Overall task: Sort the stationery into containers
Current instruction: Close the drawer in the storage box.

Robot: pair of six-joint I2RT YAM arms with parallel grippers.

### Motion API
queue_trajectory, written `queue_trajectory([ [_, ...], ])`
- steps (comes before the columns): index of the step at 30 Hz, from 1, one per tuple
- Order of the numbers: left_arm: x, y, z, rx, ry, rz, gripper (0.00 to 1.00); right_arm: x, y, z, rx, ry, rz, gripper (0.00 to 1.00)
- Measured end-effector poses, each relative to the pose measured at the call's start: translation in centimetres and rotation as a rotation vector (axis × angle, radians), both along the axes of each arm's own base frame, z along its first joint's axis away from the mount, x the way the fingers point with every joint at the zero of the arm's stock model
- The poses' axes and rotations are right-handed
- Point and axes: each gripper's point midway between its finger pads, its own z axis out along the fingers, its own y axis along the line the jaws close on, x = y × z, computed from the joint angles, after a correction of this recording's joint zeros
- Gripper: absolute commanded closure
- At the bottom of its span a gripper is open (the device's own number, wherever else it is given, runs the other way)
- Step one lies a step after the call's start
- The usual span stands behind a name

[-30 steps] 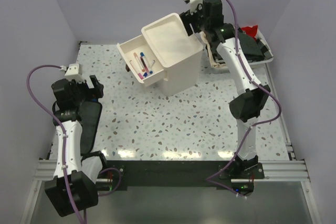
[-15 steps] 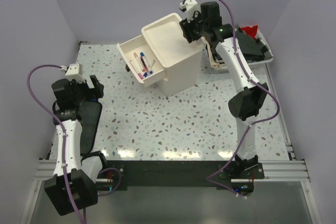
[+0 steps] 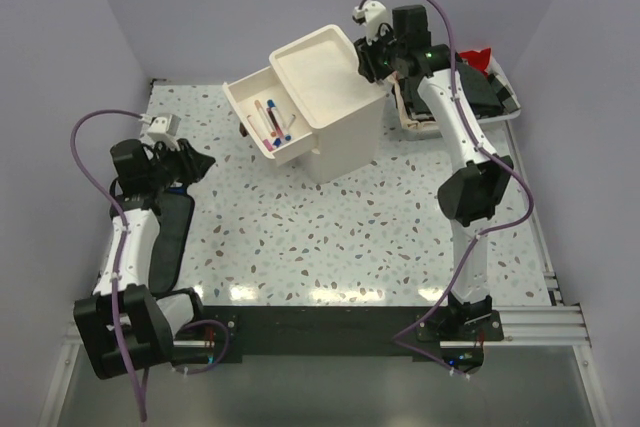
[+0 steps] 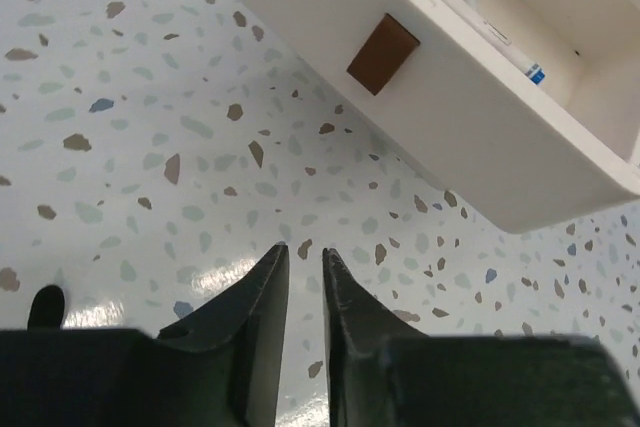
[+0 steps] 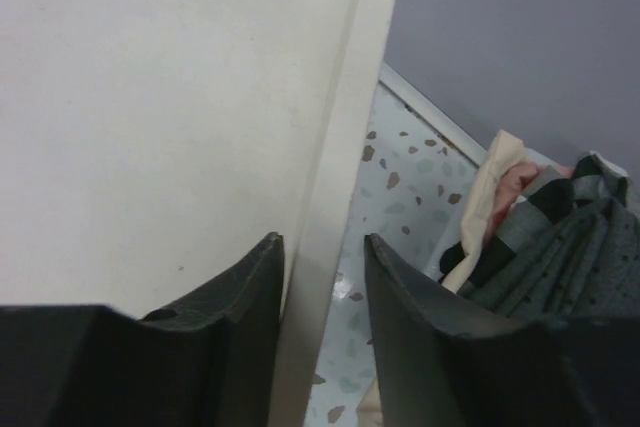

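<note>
At cabinet (image 3: 345, 137) rim, right gripper (image 5: 322, 247) jaws are straddling it, contact unclear; left gripper (image 4: 300, 257) jaws, barely spread, are facing drawer (image 4: 480, 147), likely pushing it shut next.

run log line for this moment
left end effector: empty, slightly open, facing brown handle | right end effector: astride cream-white cabinet rim, grip unclear | cream-white drawer: out, thin tubes inside

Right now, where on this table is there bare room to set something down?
Widest free patch: the bare table between the cabinet and the near edge, right of the left hand. A smaller one: the far-left corner beside the open drawer. Crowded: the far-right gap between cabinet and tray of cloths, where the right arm reaches.
</note>
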Motion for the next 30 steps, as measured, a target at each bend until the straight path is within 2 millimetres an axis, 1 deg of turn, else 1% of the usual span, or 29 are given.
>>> queue_trajectory([
  [2, 0.5, -1.1, 0.3, -0.027, -0.012, -0.057, 0.96, -0.3, 0.3, -0.1, 0.014, 0.014, 0.01, 0.71],
  [3, 0.8, -1.5, 0.5, -0.034, -0.018, -0.081, 0.97, -0.3, 0.5, -0.2, 0.015, 0.016, 0.013, 0.71],
  [7, 2.3, -2.7, 2.3, -0.039, -0.065, -0.149, 0.98, -0.3, 0.5, -0.2, 0.036, 0.027, 0.002, 0.76],
  [9, 2.9, -3.1, 3.0, -0.038, -0.087, -0.172, 0.99, -0.4, 0.5, -0.2, 0.04, 0.03, -0.002, 0.81],
  [12, 3.6, -3.6, 3.7, -0.036, -0.111, -0.198, 1.0, -0.4, 0.5, -0.2, 0.041, 0.033, -0.006, 0.85],
  [15, 4.2, -4.1, 3.7, -0.039, -0.12, -0.219, 1.0, -0.4, 0.4, -0.2, 0.039, 0.033, -0.008, 0.85],
  [23, 5.8, -5.8, 2.1, -0.058, -0.077, -0.276, 1.0, -0.4, 0.4, -0.2, 0.039, 0.033, -0.008, 0.87],
  [30, 8.2, -7.6, 2.5, -0.057, -0.093, -0.332, 1.0, -0.4, 0.4, -0.2, 0.039, 0.033, -0.007, 0.89],
])
